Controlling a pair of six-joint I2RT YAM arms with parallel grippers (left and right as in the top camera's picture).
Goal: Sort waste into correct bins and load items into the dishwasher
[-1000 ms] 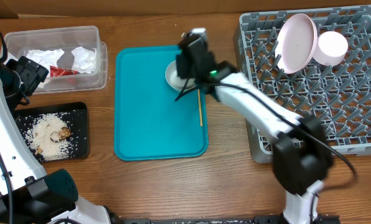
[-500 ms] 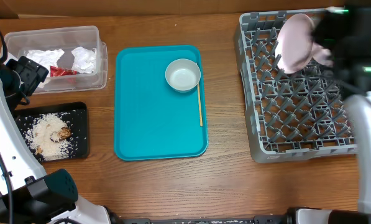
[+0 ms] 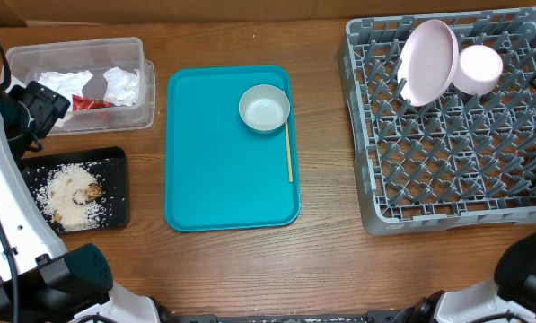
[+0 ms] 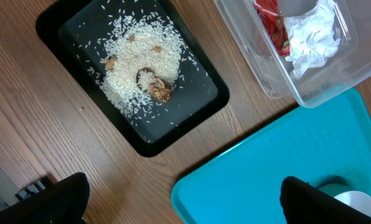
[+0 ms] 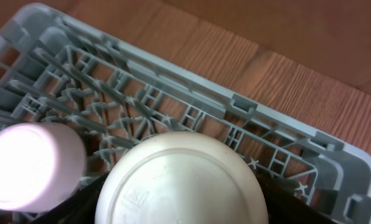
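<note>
Crumpled napkins and a red scrap lie in the clear tub. Rice and brown bits sit in the black tray. The grey-rimmed bowl stands on the teal tray. A pale plate and a smaller white dish lean in the grey rack. My left gripper hangs open above the gap between the clear tub and the black tray. My right gripper is open, its jaws either side of another white dish's underside.
A thin wooden stick lies along the teal tray's right edge below the bowl. The rack fills the right side of the table and its pegs stand upright. Bare wood runs between the teal tray and the rack.
The right arm left the bowl on the teal tray, swung over the rack's far right corner, and has now gone partly out of the overhead view. The left arm has not moved.
</note>
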